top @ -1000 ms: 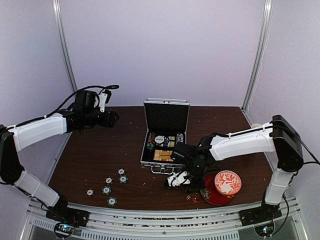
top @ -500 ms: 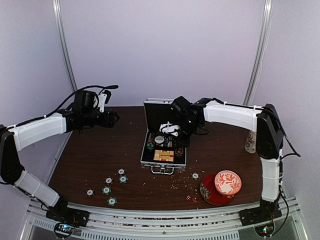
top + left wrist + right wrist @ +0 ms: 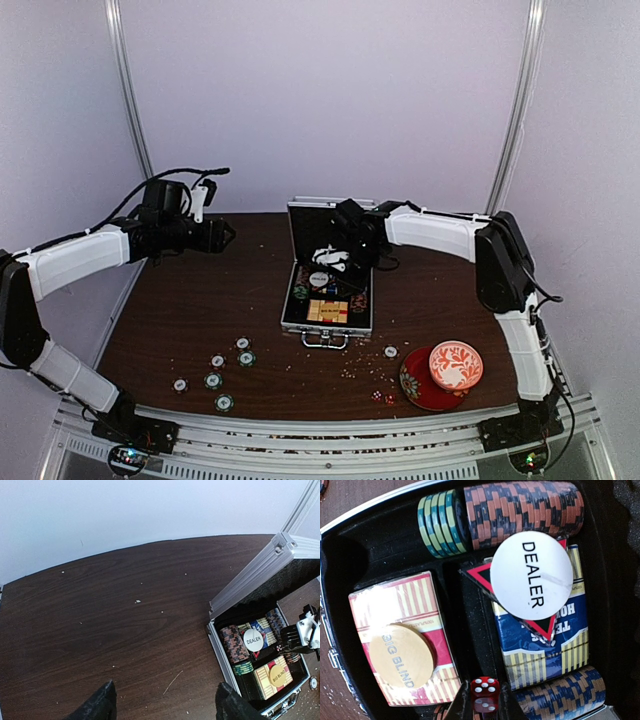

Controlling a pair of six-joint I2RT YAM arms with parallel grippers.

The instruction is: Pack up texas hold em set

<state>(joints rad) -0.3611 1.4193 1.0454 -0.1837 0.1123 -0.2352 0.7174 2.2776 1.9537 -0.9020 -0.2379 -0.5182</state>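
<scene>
The silver briefcase [image 3: 290, 305] lies open at mid-table with its lid [image 3: 332, 232] upright. Inside are chip rows [image 3: 520, 510], a white DEALER button [image 3: 531, 575], a blue card box [image 3: 540, 640] and a red card box [image 3: 402, 645] with a BIG BLIND disc on it. My right gripper [image 3: 340, 262] hovers over the case's rear, shut on a small red die [image 3: 485, 692]. My left gripper [image 3: 165, 700] hangs open over bare wood left of the case. Several loose chips [image 3: 225, 370] lie front left, one chip [image 3: 390, 351] and two red dice [image 3: 382, 396] front right.
A red-and-white patterned bowl [image 3: 455, 365] sits on a red saucer [image 3: 420, 388] at the front right. Crumbs are scattered over the dark wooden table [image 3: 200, 310]. White walls and metal posts [image 3: 512, 110] close in the back and sides.
My right arm has swung from the front right, near the bowl, up and back over the open case, carrying the red die. The left arm has barely shifted.
</scene>
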